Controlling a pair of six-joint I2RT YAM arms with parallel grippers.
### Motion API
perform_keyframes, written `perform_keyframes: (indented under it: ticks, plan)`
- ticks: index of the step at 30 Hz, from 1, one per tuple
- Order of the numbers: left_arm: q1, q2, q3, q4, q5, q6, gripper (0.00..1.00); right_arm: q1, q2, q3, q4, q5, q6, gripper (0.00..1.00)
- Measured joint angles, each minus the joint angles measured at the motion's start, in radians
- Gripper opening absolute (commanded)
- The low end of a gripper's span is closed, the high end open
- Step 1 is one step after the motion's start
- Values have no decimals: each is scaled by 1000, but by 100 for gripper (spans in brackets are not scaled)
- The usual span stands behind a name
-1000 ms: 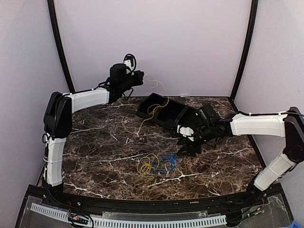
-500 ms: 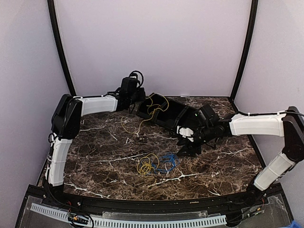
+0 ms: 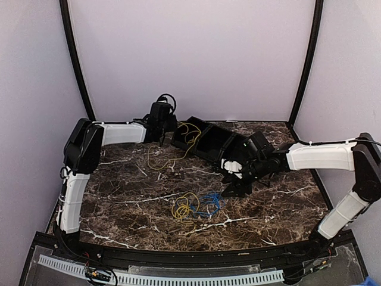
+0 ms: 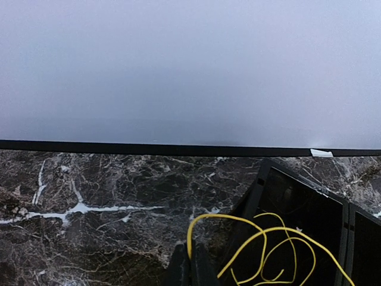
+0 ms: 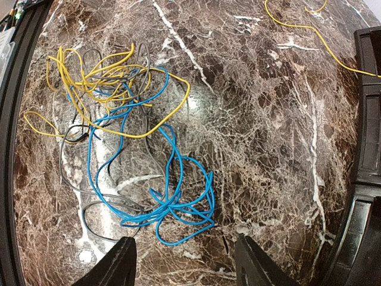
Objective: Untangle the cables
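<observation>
A tangle lies at the table's front middle: a yellow cable (image 3: 182,207) (image 5: 107,77) looped through a blue cable (image 3: 209,204) (image 5: 172,202). My right gripper (image 3: 235,186) (image 5: 187,268) hovers open just right of the blue loops, with nothing between its fingers (image 5: 122,265). At the back, my left gripper (image 3: 168,126) (image 4: 191,255) is shut on a separate yellow cable (image 3: 189,132) (image 4: 262,235). That cable loops into the black tray (image 3: 217,143) (image 4: 309,208) and trails onto the table at its left.
Thin grey wire (image 5: 89,208) runs through the tangle. The long black tray (image 5: 369,119) lies diagonally across the back, close behind my right gripper. Purple walls close the back and sides. A black rail edges the table's front.
My left arm has come down from high against the back wall to the tray's left end, bringing the yellow cable with it. The right gripper has barely moved.
</observation>
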Motion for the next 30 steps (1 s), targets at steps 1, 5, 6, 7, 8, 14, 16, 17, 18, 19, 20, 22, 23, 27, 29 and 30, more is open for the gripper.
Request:
perform_keyframes:
  ticks: [1,5,6,7,8,14,16,17,18,19,20,22,23,27,29,30]
  plan:
    - [-5,0,-6,18,10,3,0,0,0,0,0,0,0,58]
    - [-29,0,-30,88,76,27,0,0,0,0,0,2,0,58]
    - [-35,0,-32,100,97,35,0,0,0,0,0,2,0,58]
    - [-40,0,-32,109,112,42,0,0,1,0,0,3,0,58]
    - [-44,1,-28,115,125,47,0,0,2,0,0,3,0,58]
    - [-60,53,66,116,163,51,0,0,3,0,0,4,-1,58]
    - [-60,84,108,97,160,50,0,0,3,0,0,5,-1,58]
    - [-60,100,128,85,156,50,0,0,3,0,0,5,-1,58]
    - [-60,121,156,70,152,48,0,0,3,0,0,6,-2,58]
    - [-60,137,177,56,147,48,2,0,3,0,0,6,-2,58]
    - [-60,160,209,32,142,47,5,0,3,0,0,7,-3,58]
    - [-59,199,264,-5,136,47,12,0,3,0,0,7,-3,58]
    - [-59,211,279,-27,135,47,16,0,3,0,0,7,-4,58]
    - [-56,215,290,-88,136,44,35,0,3,0,0,7,-4,58]
    - [-55,209,290,-116,137,45,41,0,3,0,0,7,-4,58]
    - [-55,203,285,-128,138,44,47,0,4,0,0,7,-4,58]
